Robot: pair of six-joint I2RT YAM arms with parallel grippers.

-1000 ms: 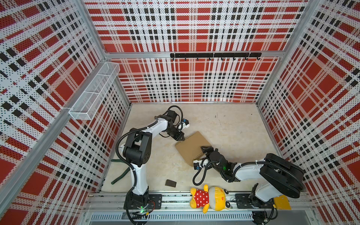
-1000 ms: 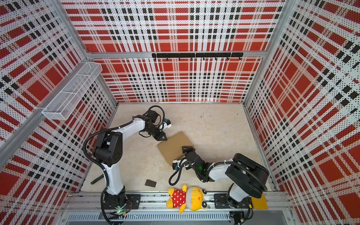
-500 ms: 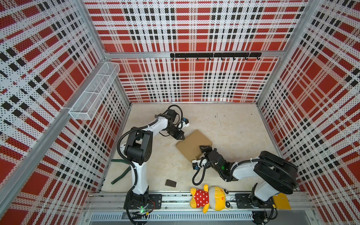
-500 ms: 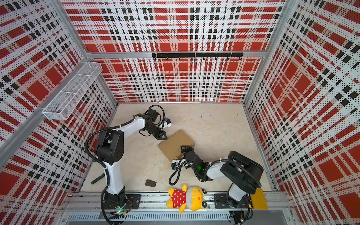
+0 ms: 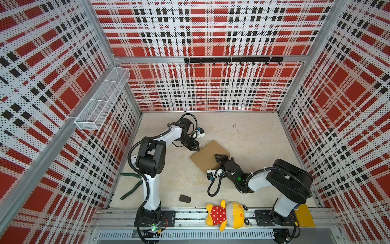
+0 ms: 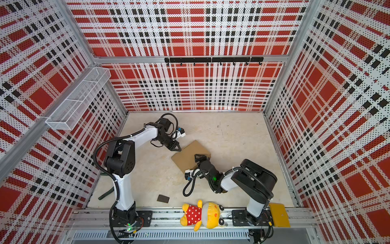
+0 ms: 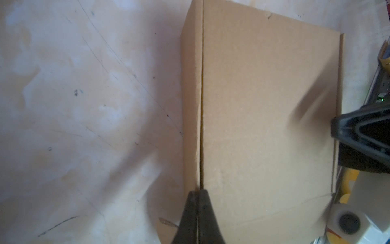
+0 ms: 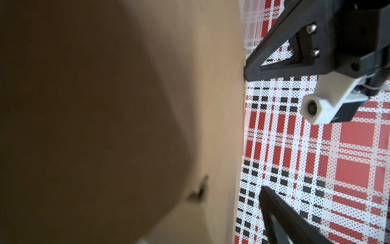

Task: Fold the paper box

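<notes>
The paper box (image 5: 205,157) (image 6: 185,157) is a shallow brown cardboard mailer, lid down, lying skewed in mid-floor in both top views. My left gripper (image 5: 195,147) (image 6: 176,148) is shut with nothing in it. Its tips (image 7: 198,192) meet the seam between the lid (image 7: 266,109) and the narrow side wall. My right gripper (image 5: 220,157) (image 6: 200,157) reaches over the box's opposite edge and stands open. One finger (image 8: 282,213) hovers over the lid (image 8: 211,105); the other finger is hidden behind the cardboard.
A small dark block (image 5: 185,198) lies near the front edge. Green pliers (image 5: 130,183) sit by the left wall. A plush toy (image 5: 226,215) and a yellow card (image 5: 304,215) rest on the front rail. A wire basket (image 5: 103,99) hangs on the left wall.
My right gripper has crept further over the box, away from the front rail, still open. The left gripper stays at the box's far edge.
</notes>
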